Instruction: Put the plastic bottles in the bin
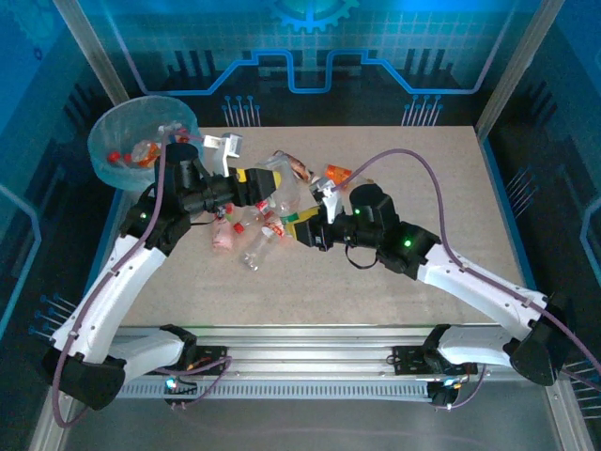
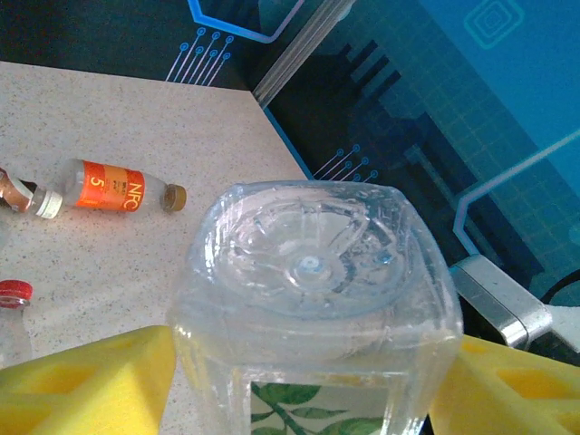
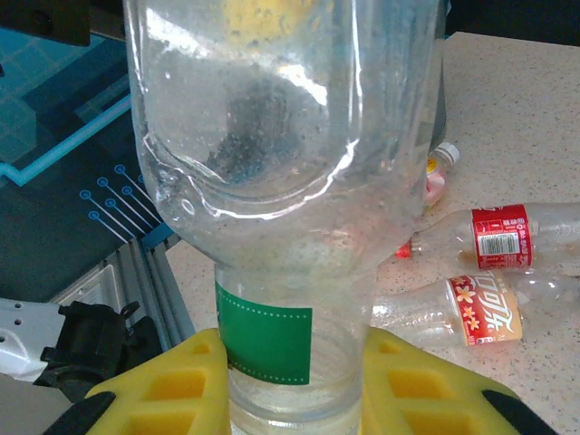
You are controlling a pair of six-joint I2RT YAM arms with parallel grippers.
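A clear square bottle (image 2: 313, 299) with a leaf label sits between my left gripper's (image 2: 308, 372) yellow pads (image 2: 91, 381), base facing the camera, lifted over the table. In the top view the left gripper (image 1: 258, 181) is closing around this bottle (image 1: 282, 172) right of the bin (image 1: 111, 127), a round tub with a pale bag and a few bottles inside. My right gripper (image 3: 294, 385) is shut on the neck end of a clear bottle (image 3: 272, 181) with a green label. From above, the right gripper (image 1: 300, 228) is at the table's middle.
Loose bottles lie on the table: an orange-labelled one (image 2: 109, 188), a red-capped one (image 2: 14, 308), a red-labelled one (image 3: 507, 236), a crushed one (image 3: 471, 308) and a small pink one (image 1: 223, 240). The two grippers are close together over the pile.
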